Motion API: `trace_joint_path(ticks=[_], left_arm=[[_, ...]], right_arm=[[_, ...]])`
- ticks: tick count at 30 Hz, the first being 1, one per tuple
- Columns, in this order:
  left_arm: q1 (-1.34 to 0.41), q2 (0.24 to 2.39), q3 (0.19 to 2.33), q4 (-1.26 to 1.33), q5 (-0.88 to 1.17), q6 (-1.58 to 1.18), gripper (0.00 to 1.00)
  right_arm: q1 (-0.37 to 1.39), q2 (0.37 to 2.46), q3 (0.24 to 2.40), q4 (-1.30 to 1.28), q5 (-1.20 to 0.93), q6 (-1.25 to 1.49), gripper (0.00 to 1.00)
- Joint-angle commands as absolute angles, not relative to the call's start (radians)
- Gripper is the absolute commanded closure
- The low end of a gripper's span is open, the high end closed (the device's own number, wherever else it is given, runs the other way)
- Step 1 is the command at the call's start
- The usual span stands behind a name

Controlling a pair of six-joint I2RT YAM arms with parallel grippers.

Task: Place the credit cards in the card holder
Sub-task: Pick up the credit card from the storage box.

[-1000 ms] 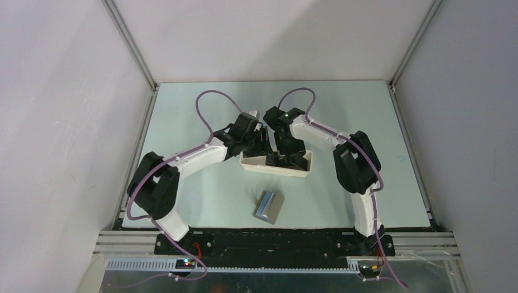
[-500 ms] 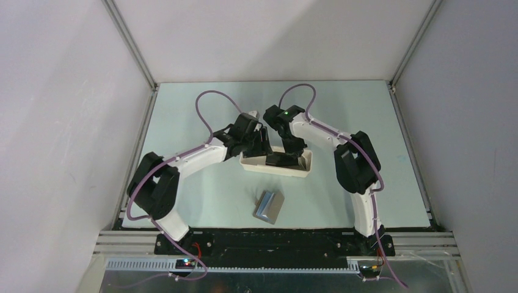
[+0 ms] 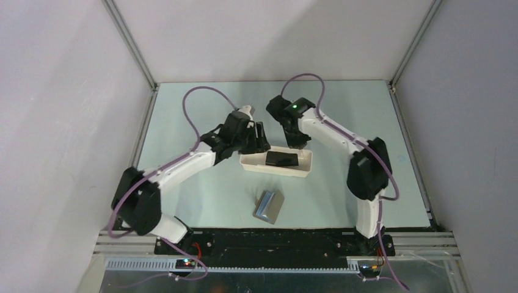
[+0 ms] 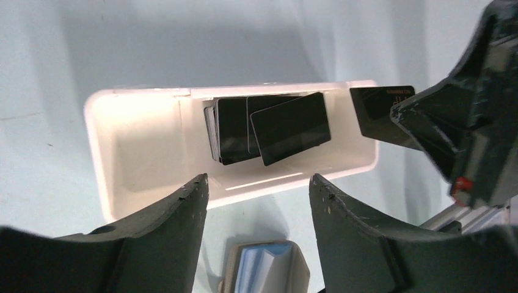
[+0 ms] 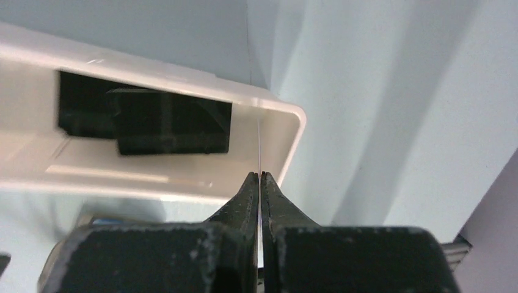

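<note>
Lying fanned, black credit cards (thin, glossy)

A pale green tabletop sits boxed in by plain white wall panels — joined at silvery aluminium corner posts — under soft, even light.

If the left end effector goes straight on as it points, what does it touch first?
Probably the long white rectangular tray, at its wall, before the thin black cards inside; depth unclear.

The overhead view looks down on the whole table; both wrist views look closely into the white tray.
</note>
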State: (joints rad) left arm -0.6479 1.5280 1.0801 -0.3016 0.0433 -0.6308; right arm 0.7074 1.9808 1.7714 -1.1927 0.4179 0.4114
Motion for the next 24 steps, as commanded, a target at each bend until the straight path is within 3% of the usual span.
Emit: trace_joint_path(ticks=[1,7,12,17,24], left_arm=[[-0.651,1.345,1.056,-0.283,0.004,-0.531,0.33],[-0.649,1.127,1.011,-0.266,0.091,-0.381,0.31],[-0.65,1.03,0.999,-0.26,0.432,-0.292,0.3],[-0.679,1.03,1.013,-0.257,0.72,-0.28,0.3],[-0.758,1.114,1.055,-0.254,0.889,-0.293,0.31]], right_arm=[[0.692,1.772,1.828,-1.181,0.324,0.334,1.0],[0.618,1.601,1.753,-1.152,-0.013,0.219,1.0],[0.562,1.426,1.623,-1.09,-0.374,0.129,1.0],[0.551,1.265,1.496,-1.029,-0.627,0.107,1.0],[0.553,1.216,1.43,-0.998,-0.947,0.117,1.0]])
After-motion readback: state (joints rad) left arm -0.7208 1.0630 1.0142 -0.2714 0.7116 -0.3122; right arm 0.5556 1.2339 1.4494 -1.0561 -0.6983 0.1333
